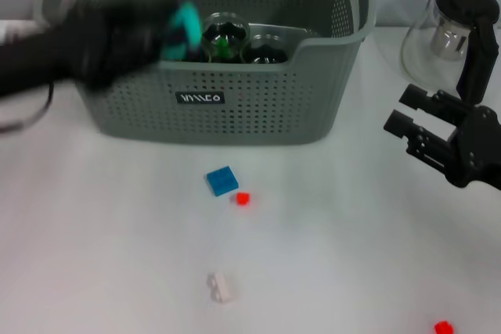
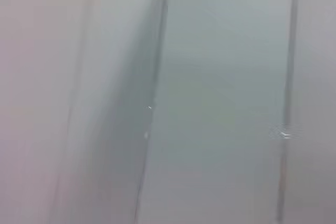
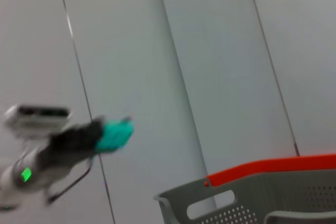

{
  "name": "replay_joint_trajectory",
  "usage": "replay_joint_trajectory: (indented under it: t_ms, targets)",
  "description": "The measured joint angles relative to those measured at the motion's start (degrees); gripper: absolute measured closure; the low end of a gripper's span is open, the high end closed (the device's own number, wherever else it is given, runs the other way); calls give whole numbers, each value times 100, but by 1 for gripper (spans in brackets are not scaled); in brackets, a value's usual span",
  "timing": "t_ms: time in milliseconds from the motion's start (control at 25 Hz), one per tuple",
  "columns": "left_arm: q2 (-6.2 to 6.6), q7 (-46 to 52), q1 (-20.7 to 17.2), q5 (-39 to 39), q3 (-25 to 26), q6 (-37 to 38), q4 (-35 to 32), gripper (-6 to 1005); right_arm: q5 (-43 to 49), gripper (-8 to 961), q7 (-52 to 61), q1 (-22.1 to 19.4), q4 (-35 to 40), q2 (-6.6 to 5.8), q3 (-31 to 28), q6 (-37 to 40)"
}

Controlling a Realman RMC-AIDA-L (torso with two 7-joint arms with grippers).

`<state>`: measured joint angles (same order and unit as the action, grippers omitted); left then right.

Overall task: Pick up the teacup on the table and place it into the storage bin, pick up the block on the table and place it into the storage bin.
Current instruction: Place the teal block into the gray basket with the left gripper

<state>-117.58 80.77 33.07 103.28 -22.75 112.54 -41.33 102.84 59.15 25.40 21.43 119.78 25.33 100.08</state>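
Toward the back of the white surface (image 1: 329,256) stands the storage bin (image 1: 235,107), a grey-green perforated basket with orange clips at its handles and a small black label on its front wall. Inside it, near the front wall, two dark round glass things (image 1: 243,41) sit side by side; they could be teacups, but I cannot tell for sure. No teacup is seen on the surface itself.

Just in front of the bin lies a flat blue block (image 1: 222,181), and touching or almost touching its corner is a small red block (image 1: 243,199). Nearer to the robot lies a pale pink block (image 1: 221,287), and another small red block (image 1: 444,328) is at the near right edge.

Above the bin's left part, the left hand (image 1: 184,29) is seen with a turquoise thing in its fingers, over the bin's opening. It is smeared, but it holds the thing, with its fingers about half open. The right wrist view shows the same hand (image 3: 113,135) high over the bin's orange rim.

At the right side, the right hand (image 1: 411,119) hangs above the surface with its fingers apart and nothing between them. Behind it stands a glass jug (image 1: 446,37) with a black handle.
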Motion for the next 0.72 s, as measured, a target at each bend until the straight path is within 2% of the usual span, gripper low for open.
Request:
replay_joint_trajectory:
  t_ms: [80, 200, 360, 480, 520, 600, 720]
  targets:
    - [130, 494, 413, -145, -36, -415, -8, 525, 1, 377, 0, 10, -5, 0, 8, -12]
    - [205, 624, 867, -103, -363, -1214, 12, 512, 5, 377, 0, 21, -7, 6, 32, -30]
    - [180, 633, 1237, -65, -1719, -3104, -32, 495, 15, 377, 0, 32, -7, 10, 40, -31]
    - [58, 645, 1300, 184, -2721, -4664, -52, 482, 12, 377, 7, 33, -7, 10, 23, -2]
    - [1, 658, 1300, 287, -2916, -5003, -52, 478, 10, 377, 24, 34, -5, 9, 15, 3]
    - [-141, 686, 1286, 557, -3226, -5709, -79, 469, 9, 377, 88, 35, 19, -1, 1, 5]
    - [-405, 854, 1175, 864, -3360, -6389, -272, 456, 2, 377, 151, 39, 50, -27, -7, 40]
